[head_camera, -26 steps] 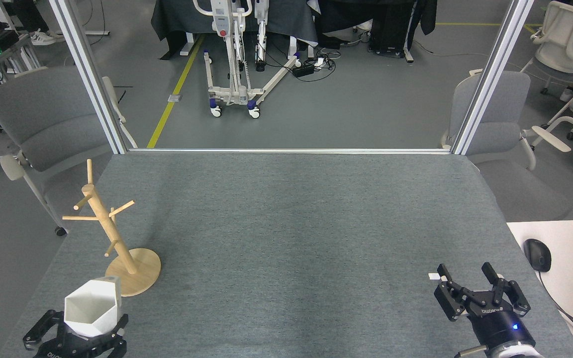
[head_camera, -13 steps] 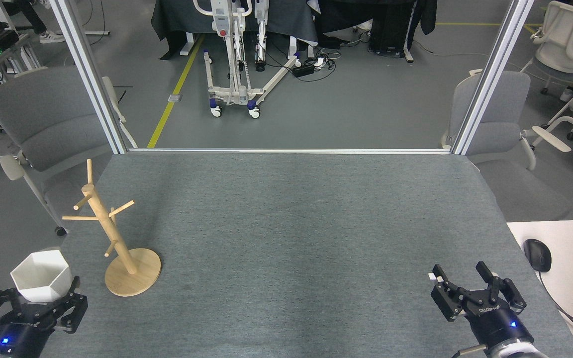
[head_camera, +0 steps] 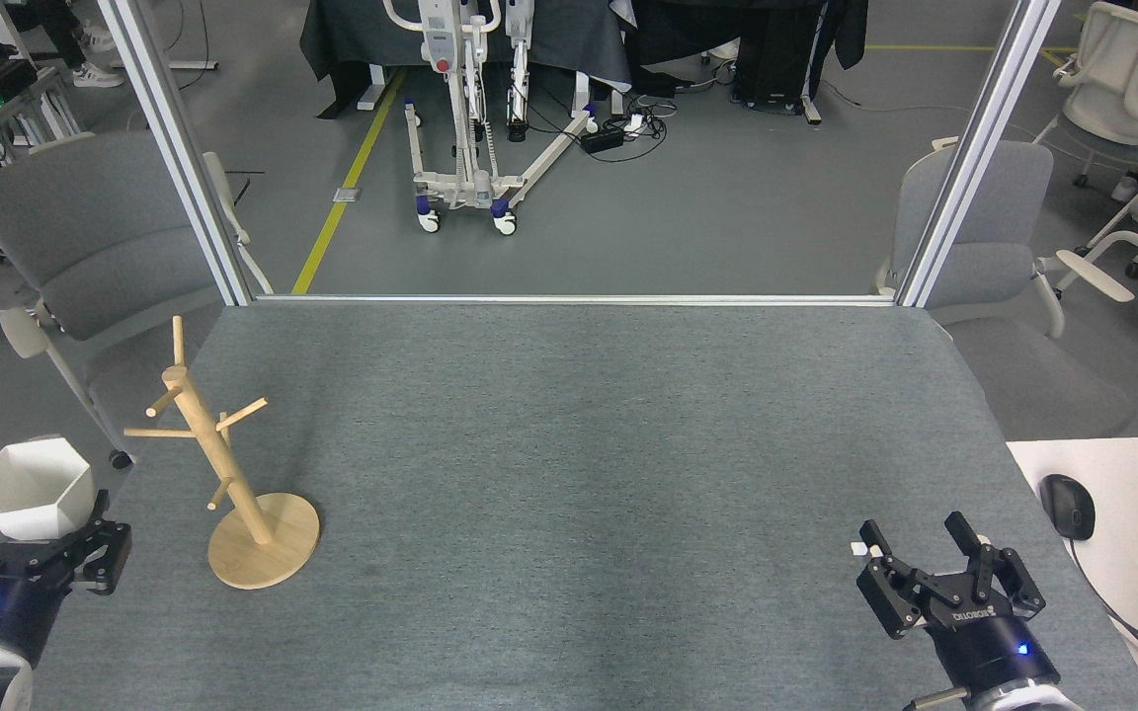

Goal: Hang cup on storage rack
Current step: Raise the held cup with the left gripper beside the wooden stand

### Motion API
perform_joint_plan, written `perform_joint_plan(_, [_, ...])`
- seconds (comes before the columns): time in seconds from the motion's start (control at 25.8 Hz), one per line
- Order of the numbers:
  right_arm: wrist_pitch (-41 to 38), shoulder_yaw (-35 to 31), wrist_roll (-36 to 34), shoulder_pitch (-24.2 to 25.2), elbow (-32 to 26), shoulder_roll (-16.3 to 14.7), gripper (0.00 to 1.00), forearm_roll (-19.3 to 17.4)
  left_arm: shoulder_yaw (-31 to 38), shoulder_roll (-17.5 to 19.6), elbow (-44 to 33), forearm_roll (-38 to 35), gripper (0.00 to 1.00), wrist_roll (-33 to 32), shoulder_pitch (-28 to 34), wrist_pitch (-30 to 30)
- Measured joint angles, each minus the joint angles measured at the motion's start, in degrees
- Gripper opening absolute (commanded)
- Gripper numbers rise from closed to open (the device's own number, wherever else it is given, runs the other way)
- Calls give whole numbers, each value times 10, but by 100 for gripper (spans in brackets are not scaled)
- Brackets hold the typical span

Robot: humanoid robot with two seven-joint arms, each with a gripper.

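Note:
The white faceted cup (head_camera: 31,489) is held upright, rim up, off the table's left edge, with my left gripper (head_camera: 31,533) shut on its lower part. Its handle tab is hidden. The wooden storage rack (head_camera: 223,474) stands on its round base near the table's left front, to the right of the cup, all pegs bare. At the front right, my right gripper (head_camera: 920,543) stands open above the table with nothing between its fingers.
The grey felt table (head_camera: 579,444) is framed by two metal posts (head_camera: 174,148) at the back corners. Grey chairs (head_camera: 85,247) stand on both sides. A white desk with a mouse (head_camera: 1068,506) and keyboard adjoins the right front.
My left gripper has carried the cup leftward and up, from in front of the rack's base to beyond the table's left edge. The right gripper has barely shifted.

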Motion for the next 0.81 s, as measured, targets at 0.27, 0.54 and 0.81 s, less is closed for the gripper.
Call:
perform_joint_plan(0.27, [2,0,-1,-13,12,-2,100,0,-4,-4,-2,-50,0,-4,-13,-1])
perform_joint_plan(0.54, [3,0,1,-27,29,-2,100,4,-14,-11,1,-76,0,-16,-29,-1])
perform_joint_plan(0.81, [5,0,2,-33,38,-5,100,3,-36,-13,0,-108,0,-24,-38,0])
